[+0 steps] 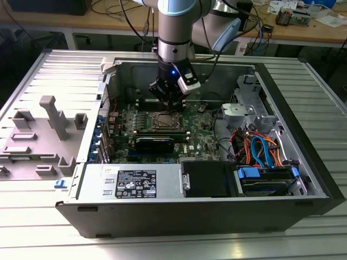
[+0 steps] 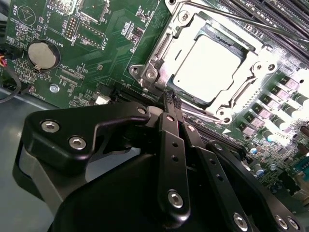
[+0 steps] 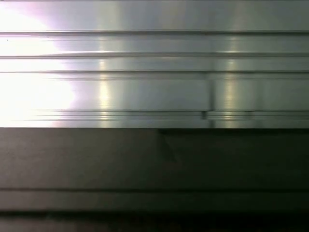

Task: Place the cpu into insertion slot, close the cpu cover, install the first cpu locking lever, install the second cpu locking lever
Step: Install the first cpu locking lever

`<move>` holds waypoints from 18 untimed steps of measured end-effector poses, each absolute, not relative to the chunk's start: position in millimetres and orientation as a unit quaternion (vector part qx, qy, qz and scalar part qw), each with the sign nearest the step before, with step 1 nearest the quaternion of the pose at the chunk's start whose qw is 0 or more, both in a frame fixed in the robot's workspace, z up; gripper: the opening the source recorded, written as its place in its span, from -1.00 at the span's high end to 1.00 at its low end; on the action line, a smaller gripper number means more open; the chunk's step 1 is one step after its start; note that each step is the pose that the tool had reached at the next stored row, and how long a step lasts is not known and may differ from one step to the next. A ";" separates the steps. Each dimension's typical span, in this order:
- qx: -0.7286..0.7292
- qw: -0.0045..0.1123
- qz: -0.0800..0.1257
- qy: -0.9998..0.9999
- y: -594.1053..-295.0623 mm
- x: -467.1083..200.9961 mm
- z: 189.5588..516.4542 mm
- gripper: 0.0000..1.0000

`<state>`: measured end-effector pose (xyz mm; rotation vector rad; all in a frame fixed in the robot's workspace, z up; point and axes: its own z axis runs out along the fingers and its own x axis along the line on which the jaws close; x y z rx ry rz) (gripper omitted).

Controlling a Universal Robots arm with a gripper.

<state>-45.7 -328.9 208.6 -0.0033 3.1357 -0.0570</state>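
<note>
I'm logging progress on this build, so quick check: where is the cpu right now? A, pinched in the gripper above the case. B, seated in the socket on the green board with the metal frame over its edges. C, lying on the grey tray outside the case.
B: in the second wrist view the cpu sits in the insertion slot, the cpu cover framing it, and the gripper holds nothing.

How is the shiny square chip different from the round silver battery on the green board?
The flat square silvery-grey cpu has straight sides and corners; the round silver coin battery is a circle. The cpu looks larger than the battery. The cpu sits framed inside the square silver metal cpu cover, while the battery sits in a small round holder out on the open board. Both are shiny metal, lie flat and sit on the green motherboard.
</note>
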 end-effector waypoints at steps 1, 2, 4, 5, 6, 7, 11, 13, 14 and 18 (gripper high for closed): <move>-0.001 0.003 -0.018 1.000 -328.9 -45.0 207.7 0.79; -0.001 0.003 -0.018 1.000 -328.9 -44.6 207.5 0.79; -0.001 0.003 -0.018 1.000 -328.8 -43.7 207.3 0.79; 0.000 0.003 -0.018 1.000 -328.8 -42.8 207.2 0.79; 0.000 0.003 -0.018 1.000 -328.8 -42.3 207.2 0.79; 0.000 0.003 -0.018 1.000 -328.8 -42.1 207.2 0.79; 0.000 0.003 -0.018 1.000 -328.7 -42.1 206.6 0.79; 0.000 0.003 -0.018 1.000 -328.7 -42.1 206.4 0.79; 0.000 0.003 -0.018 1.000 -328.7 -42.1 206.4 0.79; 0.000 0.003 -0.018 1.000 -328.7 -42.1 206.5 0.79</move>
